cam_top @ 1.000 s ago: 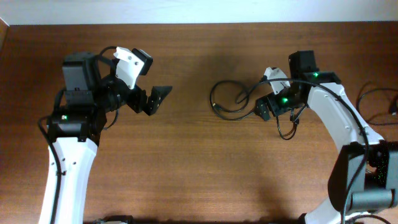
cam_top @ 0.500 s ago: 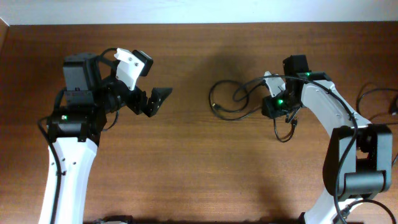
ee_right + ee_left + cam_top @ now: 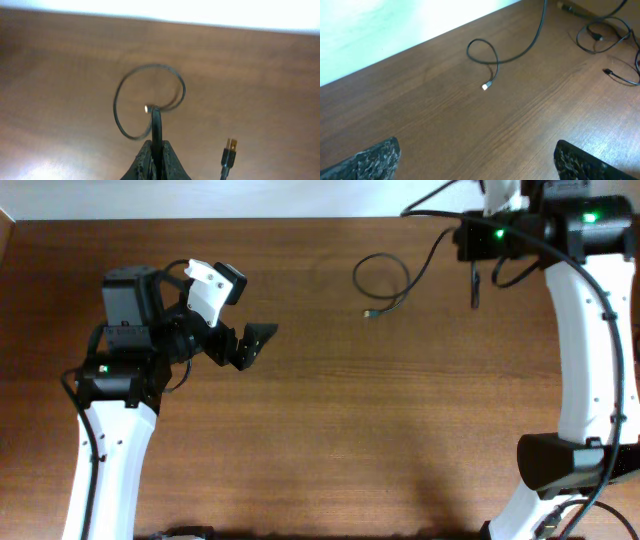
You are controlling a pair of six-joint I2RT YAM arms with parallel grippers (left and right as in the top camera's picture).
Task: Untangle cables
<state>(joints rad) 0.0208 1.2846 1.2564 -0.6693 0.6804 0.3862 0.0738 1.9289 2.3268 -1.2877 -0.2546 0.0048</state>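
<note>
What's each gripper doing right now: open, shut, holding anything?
Left gripper: open, holding nothing.
Right gripper: shut on a black cable.

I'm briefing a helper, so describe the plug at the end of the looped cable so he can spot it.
On the table's far half, toward the right gripper, one thin black cable curls into a single loop. The plug ends that loop's tail, flat on the wood with a bright tip; the other plug hangs in the air under that gripper.
</note>
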